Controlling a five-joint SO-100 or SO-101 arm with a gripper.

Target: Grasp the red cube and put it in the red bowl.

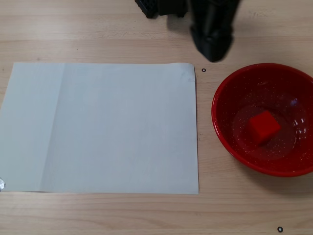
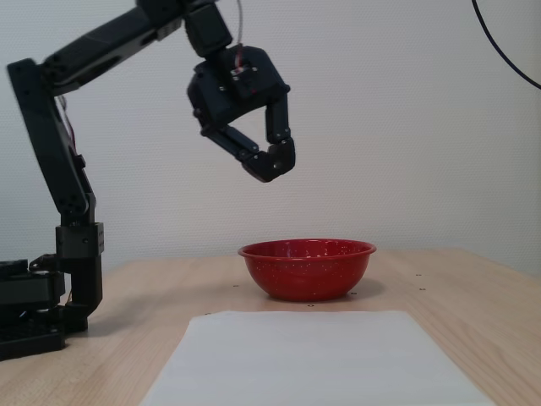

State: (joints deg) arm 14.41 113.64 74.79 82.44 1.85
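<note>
The red cube point(image 1: 264, 126) lies tilted on the bottom of the red bowl point(image 1: 215, 115), at the right of the top-down fixed view. In the side fixed view the bowl point(image 2: 306, 271) stands on the wooden table and its wall hides the cube. My black gripper point(image 2: 272, 162) hangs well above the bowl's left rim, its fingertips touching and nothing between them. In the top-down view the gripper point(image 1: 212, 51) shows at the top edge, just beyond the bowl.
A white paper sheet point(image 1: 98, 127) covers the table left of the bowl and also shows in the side view point(image 2: 313, 355). The arm's base point(image 2: 38, 313) stands at the left. Small black ring marks point(image 1: 203, 70) dot the wood.
</note>
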